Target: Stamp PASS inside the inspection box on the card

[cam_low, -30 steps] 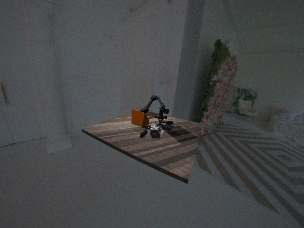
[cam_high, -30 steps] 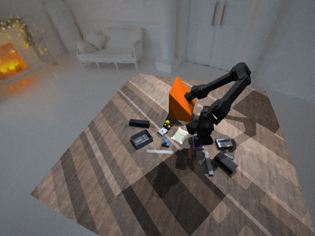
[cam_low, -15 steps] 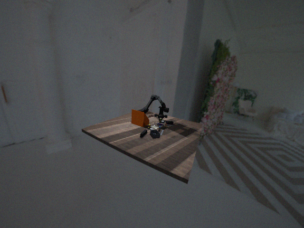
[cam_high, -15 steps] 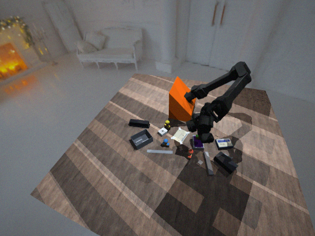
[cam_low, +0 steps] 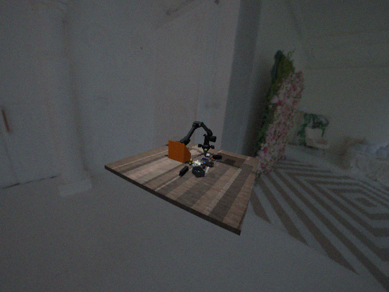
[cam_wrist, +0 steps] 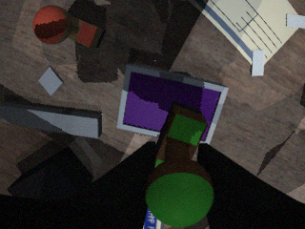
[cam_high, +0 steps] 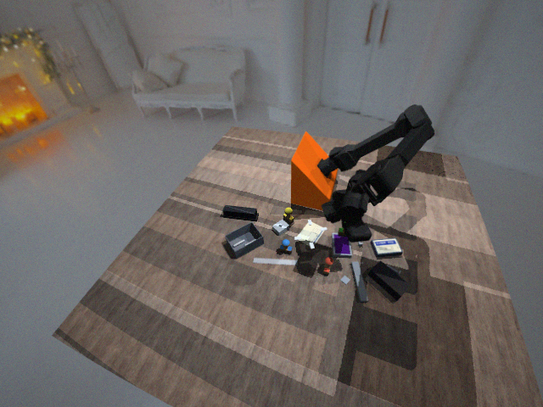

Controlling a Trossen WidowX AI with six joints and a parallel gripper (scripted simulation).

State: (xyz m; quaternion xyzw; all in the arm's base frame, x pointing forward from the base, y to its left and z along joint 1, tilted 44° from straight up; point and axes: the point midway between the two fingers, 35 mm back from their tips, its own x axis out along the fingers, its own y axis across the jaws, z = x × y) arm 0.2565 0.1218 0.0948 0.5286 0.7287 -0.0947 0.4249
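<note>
Pincer closed on the green stamp above the purple pad, inking looks to be in hand or just done, so next likely calls for a level carry left to the card

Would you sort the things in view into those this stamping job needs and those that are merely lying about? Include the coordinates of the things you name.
Needed:
- green-topped stamp [cam_wrist: 179,197], held in the jaws
- purple ink pad [cam_high: 341,244] [cam_wrist: 148,107]
- cream card [cam_high: 310,232] [cam_wrist: 267,29]

Apparently just lying about:
- red-topped stamp [cam_high: 327,265] [cam_wrist: 50,25]
- blue-topped stamp [cam_high: 286,245]
- yellow-topped stamp [cam_high: 288,214]
- open grey box [cam_high: 235,250]
- orange wedge [cam_high: 305,188] [cam_low: 178,152]
</note>
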